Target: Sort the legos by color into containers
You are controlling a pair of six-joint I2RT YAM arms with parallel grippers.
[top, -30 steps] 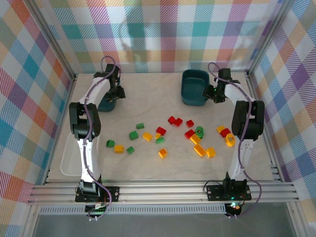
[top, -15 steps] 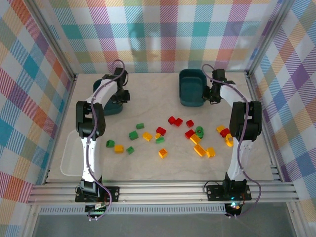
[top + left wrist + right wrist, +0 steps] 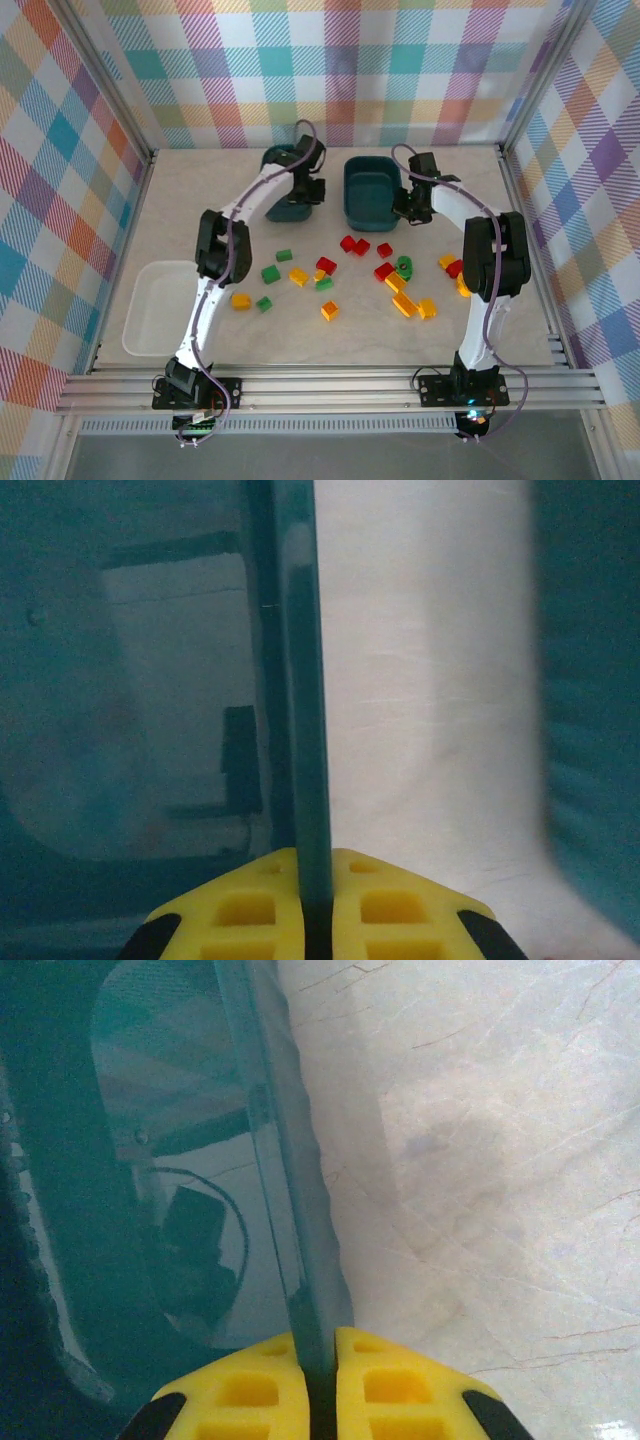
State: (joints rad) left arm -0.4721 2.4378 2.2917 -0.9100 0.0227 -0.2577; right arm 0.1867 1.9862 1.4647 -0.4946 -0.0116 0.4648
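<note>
my left gripper (image 3: 317, 900) is clamped on the right wall of the left teal tub (image 3: 283, 210), my right gripper (image 3: 320, 1370) likewise on the right teal tub (image 3: 368, 190), both near the table's (image 3: 480, 330) far edge; the legos (image 3: 327, 264) lie mid-table, nearer me

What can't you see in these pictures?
- Top view: left teal tub, inside partly hidden by the left arm.
- Left wrist view: left gripper, cut off by the bottom edge; blurred teal shape at right.
- Right wrist view: right gripper, pinching the right teal tub, cut off likewise.
- Top view: legos, too small to show studs.
</note>
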